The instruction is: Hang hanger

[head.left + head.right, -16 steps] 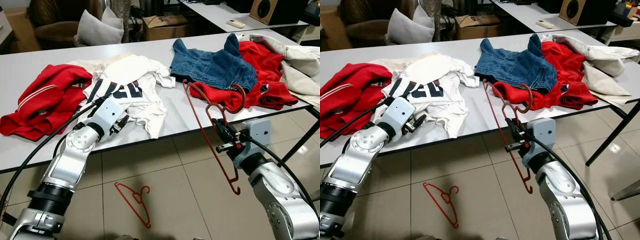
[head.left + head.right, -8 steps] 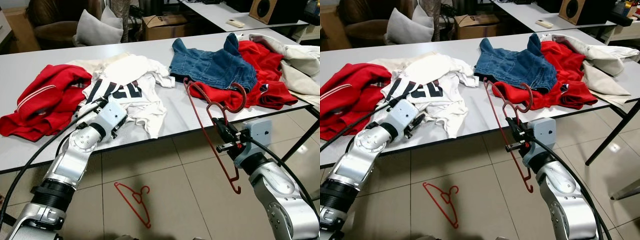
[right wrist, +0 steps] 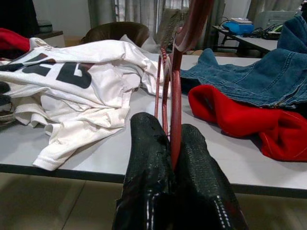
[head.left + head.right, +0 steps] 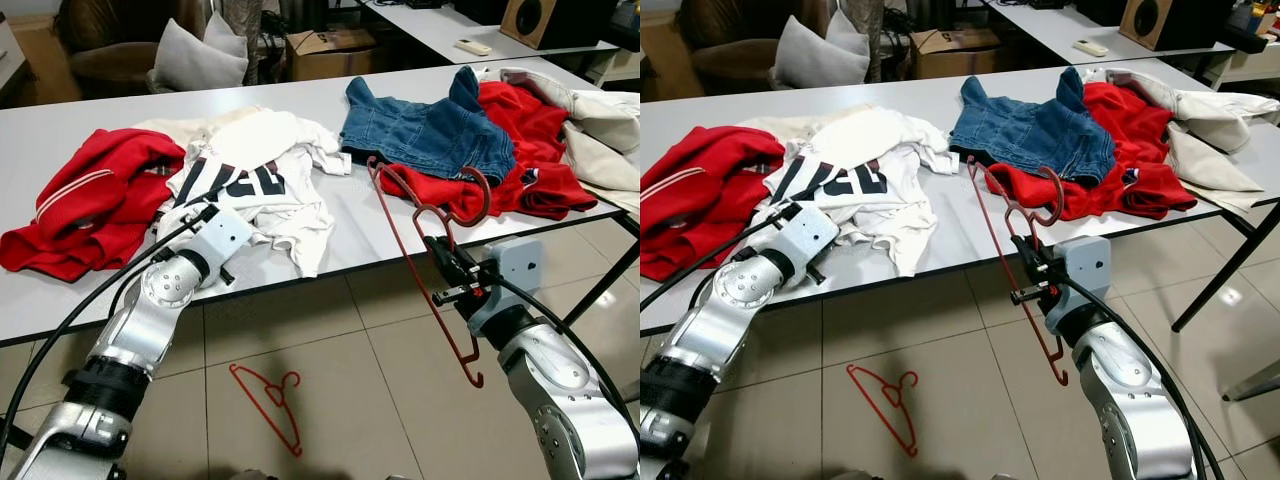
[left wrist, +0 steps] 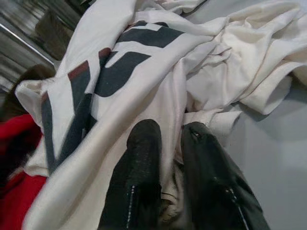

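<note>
right gripper [image 4: 448, 270] pinches thin red wire hanger [image 4: 420, 262] | left gripper [image 5: 165, 167] pinches soft white shirt [image 4: 262, 180] | smooth grey table [image 4: 90, 300], tiled floor [image 4: 340, 380]

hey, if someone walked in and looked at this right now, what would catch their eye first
Probably the red wire hanger that the right tool holds up at the table's near edge, and the second red hanger lying on the floor tiles below. Next, the left tool pinching the white printed T-shirt amid clothes heaped on the grey table: red garments, a denim piece.
</note>
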Controlling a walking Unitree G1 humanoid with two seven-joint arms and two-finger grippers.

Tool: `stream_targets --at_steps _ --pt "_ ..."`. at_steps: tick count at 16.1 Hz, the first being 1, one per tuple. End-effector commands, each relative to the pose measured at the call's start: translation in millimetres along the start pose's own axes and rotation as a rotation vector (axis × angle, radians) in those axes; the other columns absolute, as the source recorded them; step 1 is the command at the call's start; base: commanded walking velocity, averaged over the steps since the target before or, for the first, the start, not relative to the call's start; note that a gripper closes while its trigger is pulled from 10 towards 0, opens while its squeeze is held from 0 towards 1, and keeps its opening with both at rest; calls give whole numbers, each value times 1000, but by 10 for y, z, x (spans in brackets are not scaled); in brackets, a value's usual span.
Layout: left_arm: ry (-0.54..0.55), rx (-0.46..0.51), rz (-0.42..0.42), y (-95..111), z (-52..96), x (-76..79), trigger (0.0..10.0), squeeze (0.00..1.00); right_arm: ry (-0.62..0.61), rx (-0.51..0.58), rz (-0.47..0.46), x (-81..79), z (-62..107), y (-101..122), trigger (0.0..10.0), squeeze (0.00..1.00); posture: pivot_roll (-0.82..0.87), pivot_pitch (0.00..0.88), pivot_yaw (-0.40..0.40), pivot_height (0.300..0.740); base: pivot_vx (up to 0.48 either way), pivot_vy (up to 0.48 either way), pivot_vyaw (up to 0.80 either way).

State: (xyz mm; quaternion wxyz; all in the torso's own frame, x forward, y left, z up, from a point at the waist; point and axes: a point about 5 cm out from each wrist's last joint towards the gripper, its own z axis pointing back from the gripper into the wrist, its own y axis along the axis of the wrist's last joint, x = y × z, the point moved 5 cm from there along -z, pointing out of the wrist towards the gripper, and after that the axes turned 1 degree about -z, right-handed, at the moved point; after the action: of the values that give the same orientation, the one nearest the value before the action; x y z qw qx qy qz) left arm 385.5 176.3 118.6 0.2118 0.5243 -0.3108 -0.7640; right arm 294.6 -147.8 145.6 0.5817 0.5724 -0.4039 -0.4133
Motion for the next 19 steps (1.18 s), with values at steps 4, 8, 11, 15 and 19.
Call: stream_targets --at_steps 4,8,11,15,19 --pt "12 -25 -98 -44 -46 -80 0 0 -2 18 9 8 -17 28 10000 0 -142 0 19 710 0 0 0" --pt "21 -17 -94 -50 -49 -115 0 0 -5 20 11 11 -13 27 10000 0 -143 0 20 710 0 0 0" --pt "-7 143 223 215 24 -124 0 0 -4 22 7 14 -18 28 10000 0 -131 0 15 710 0 0 0" --pt "-16 259 480 464 144 -296 0 0 112 8 43 -96 -8 17 10000 0 -114 0 10 710 0 0 0" --pt "-54 409 604 916 288 -626 0 0 373 63 -19 -324 184 181 10000 0 -97 0 6 710 0 0 0"
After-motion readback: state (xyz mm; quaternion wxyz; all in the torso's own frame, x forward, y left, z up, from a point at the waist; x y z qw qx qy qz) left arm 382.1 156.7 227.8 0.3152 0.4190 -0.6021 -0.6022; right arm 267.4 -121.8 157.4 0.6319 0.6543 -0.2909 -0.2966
